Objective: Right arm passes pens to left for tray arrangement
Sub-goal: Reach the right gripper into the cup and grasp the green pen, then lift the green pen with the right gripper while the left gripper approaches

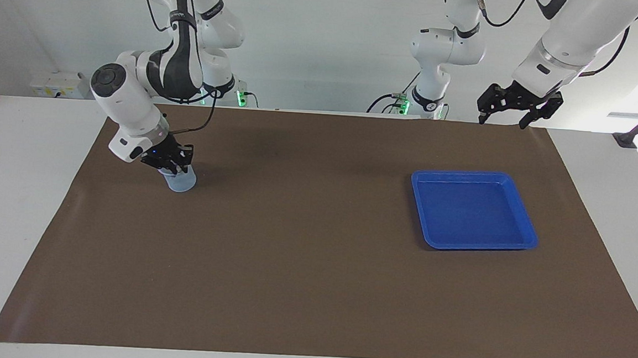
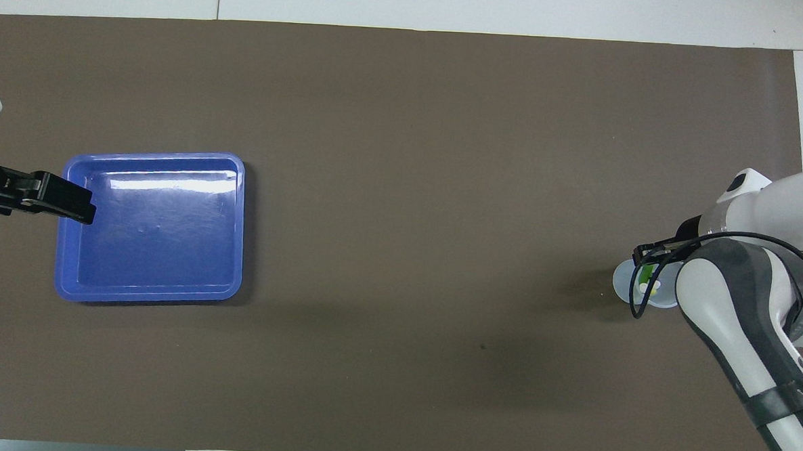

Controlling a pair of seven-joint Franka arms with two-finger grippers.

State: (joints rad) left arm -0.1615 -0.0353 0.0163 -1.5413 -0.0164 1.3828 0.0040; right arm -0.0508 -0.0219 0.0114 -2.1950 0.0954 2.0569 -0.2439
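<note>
Overhead view: we see a brown mat (image 2: 401,239) covering the table.
Tray: shallow bright-blue plastic tray (image 2: 68,265) at nine o'clock.
Cup: small translucent bluish cup (image 1: 181,181) at three o'clock, green pen (image 2: 645,271) and yellow pen (image 2: 653,288) inside.
Right gripper (image 1: 171,165): in the cup's mouth; we cannot tell its jaws.
Left gripper (image 1: 512,114): waiting high, jaws apart.

Premises: a robotics laboratory. Evidence: two white industrial-type arms (image 1: 153,80) are mounted along one edge of a white desk (image 1: 19,183), with cabling and green indicator lights at their bases. A brown mat (image 1: 312,284) covers the desk as a defined work surface. A plain white wall (image 1: 327,46) rises above the mat; a socket strip sits at the wall's foot.
</note>
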